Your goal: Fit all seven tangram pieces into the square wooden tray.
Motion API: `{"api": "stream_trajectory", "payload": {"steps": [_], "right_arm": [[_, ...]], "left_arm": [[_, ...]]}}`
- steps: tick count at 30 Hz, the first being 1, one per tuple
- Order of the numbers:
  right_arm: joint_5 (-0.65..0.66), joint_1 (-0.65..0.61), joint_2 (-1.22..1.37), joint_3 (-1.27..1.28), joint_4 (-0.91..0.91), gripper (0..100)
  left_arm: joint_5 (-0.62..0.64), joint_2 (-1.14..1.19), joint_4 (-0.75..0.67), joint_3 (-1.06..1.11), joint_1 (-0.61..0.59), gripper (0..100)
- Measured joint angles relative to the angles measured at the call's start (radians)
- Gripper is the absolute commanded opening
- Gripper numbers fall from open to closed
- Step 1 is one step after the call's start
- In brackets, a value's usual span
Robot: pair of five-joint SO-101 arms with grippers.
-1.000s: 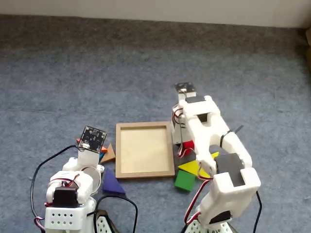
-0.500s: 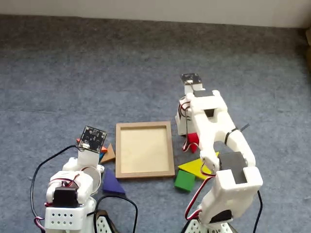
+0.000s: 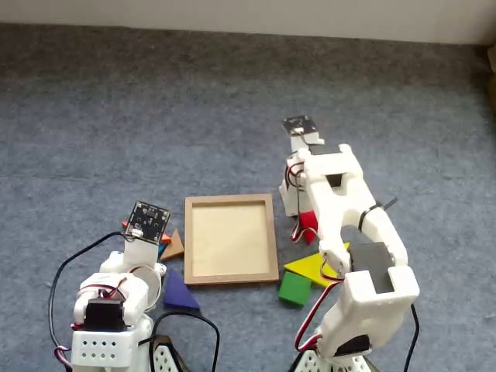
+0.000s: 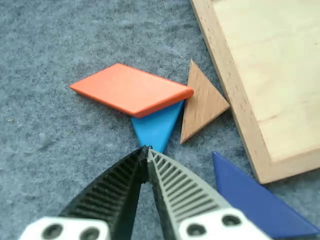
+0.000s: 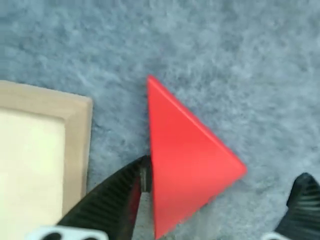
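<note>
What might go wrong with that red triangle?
The right gripper stands open, with one finger against the red triangle and the other far off. Closing might just shove the piece sideways instead of gripping it. The tray rim is close too, so the triangle might catch on it.

Left end effector [image 4: 146, 151] closed, right [image 5: 221, 179] seemingly spread

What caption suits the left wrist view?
Shut left claw by the light blue triangle, orange parallelogram, wooden triangle and tray.

Closed end effector [image 4: 147, 155] tips touch blue triangle [image 4: 156, 126]; orange parallelogram [image 4: 131, 90] beyond.
</note>
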Motion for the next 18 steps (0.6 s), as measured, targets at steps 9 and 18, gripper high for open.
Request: {"api": "stream_trajectory", "payload": {"steps": [9, 18], "right_arm": [[0.003, -0.021, 0.012, 0.0, -0.035, 32.7], [0.003, -0.023, 0.018, 0.012, -0.037, 31.7]], "left_arm": [[0.0, 0.0, 0.0, 0.0, 0.0, 1], [0.0, 0.0, 0.0, 0.0, 0.0, 1]]}}
